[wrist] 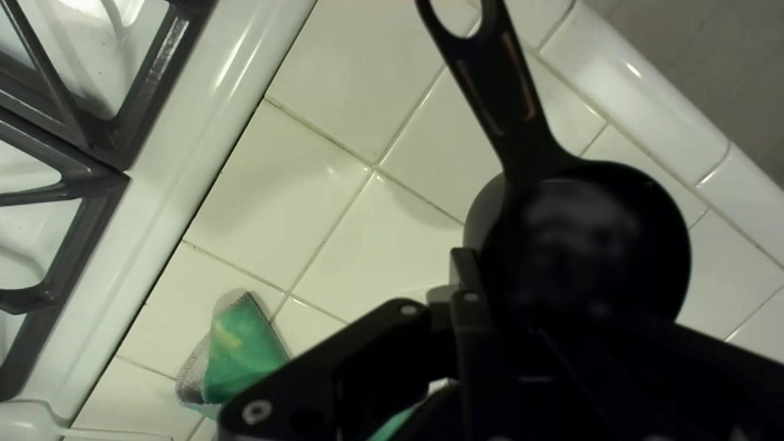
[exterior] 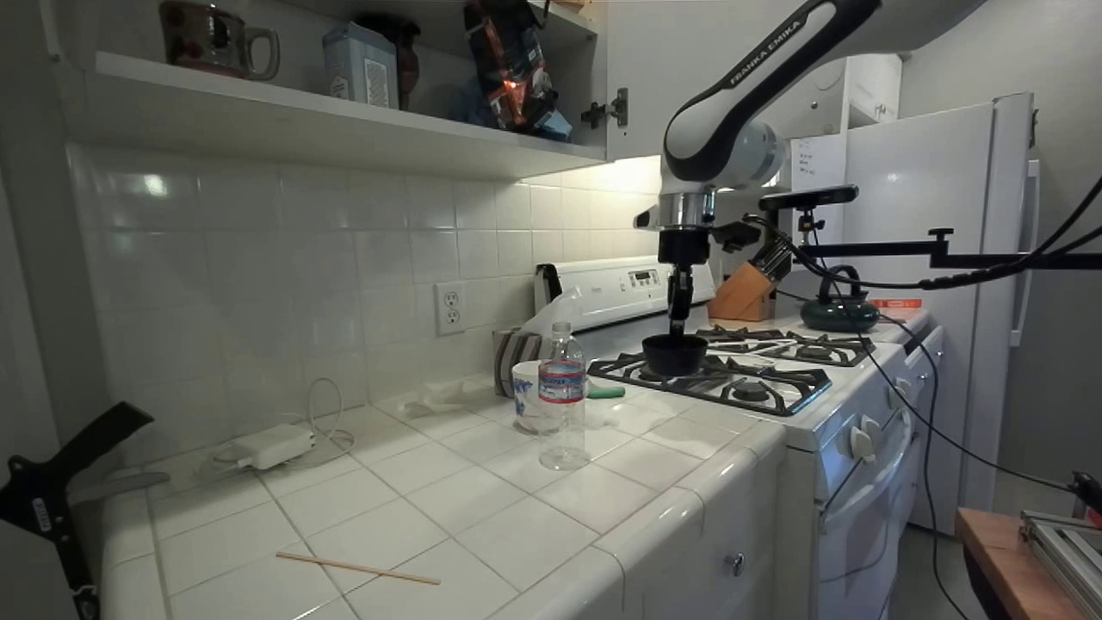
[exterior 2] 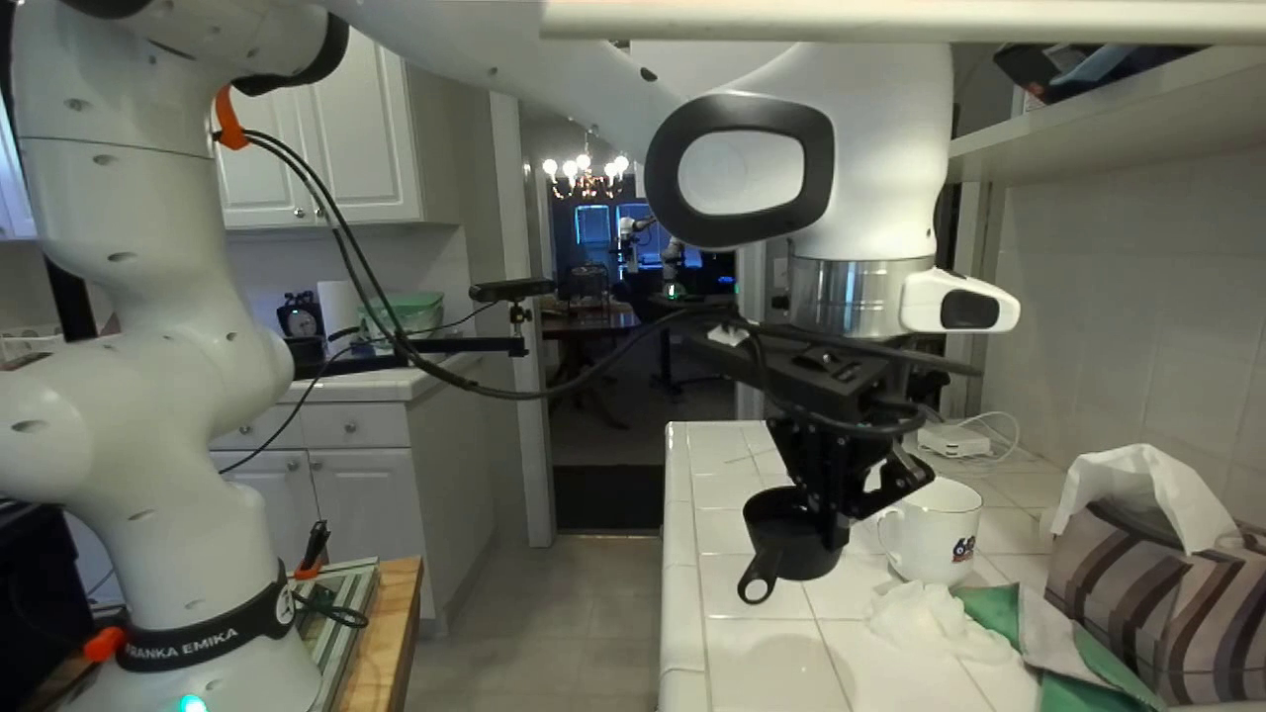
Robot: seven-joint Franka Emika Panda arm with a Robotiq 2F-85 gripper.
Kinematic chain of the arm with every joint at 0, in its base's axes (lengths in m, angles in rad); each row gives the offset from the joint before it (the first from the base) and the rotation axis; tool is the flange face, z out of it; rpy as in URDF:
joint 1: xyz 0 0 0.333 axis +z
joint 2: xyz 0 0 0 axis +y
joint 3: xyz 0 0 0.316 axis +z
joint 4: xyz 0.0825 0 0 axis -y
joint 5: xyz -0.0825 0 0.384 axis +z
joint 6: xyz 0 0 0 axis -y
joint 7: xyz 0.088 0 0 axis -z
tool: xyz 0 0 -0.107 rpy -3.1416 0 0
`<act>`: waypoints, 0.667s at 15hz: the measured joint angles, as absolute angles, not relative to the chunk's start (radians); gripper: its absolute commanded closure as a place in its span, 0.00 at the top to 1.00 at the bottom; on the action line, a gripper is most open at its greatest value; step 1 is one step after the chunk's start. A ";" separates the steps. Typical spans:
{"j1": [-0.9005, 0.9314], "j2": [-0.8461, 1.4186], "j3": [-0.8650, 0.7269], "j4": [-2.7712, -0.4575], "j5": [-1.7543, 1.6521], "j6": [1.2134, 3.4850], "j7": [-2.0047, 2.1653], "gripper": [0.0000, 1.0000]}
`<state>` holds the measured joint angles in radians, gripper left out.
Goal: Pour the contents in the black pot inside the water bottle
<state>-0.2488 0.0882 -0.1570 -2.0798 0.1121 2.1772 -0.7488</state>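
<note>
My gripper (exterior: 677,331) is shut on the rim of the black pot (exterior: 674,356) and holds it up off the surface. In an exterior view the black pot (exterior 2: 796,554) hangs over the tiled counter, its short looped handle (exterior 2: 760,578) pointing away from the fingers. The wrist view looks into the pot (wrist: 588,245); its inside is too dark to tell what it contains. The clear water bottle (exterior: 564,405), with a blue and red label, stands upright and uncapped on the counter, apart from the pot. It cannot be made out in the wrist view.
A white mug (exterior 2: 935,534) stands close behind the bottle. Near it are a green cloth (exterior 2: 1078,643), crumpled tissue (exterior 2: 940,628) and a striped tissue box (exterior 2: 1137,603). The gas stove (exterior: 749,392) borders the counter. A thin wooden stick (exterior: 357,568) lies on the tiles; a shelf (exterior: 344,116) overhangs.
</note>
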 measured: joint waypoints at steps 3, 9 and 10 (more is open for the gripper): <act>-0.221 0.064 -0.156 -2.056 0.070 2.122 -0.749 0.01; -0.181 0.044 -0.149 -1.964 0.055 2.024 -0.753 0.02; -0.181 0.044 -0.149 -1.955 0.056 2.019 -0.753 0.02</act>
<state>-0.1806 0.0439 -0.1488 -1.9551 0.0555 2.0188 -0.7531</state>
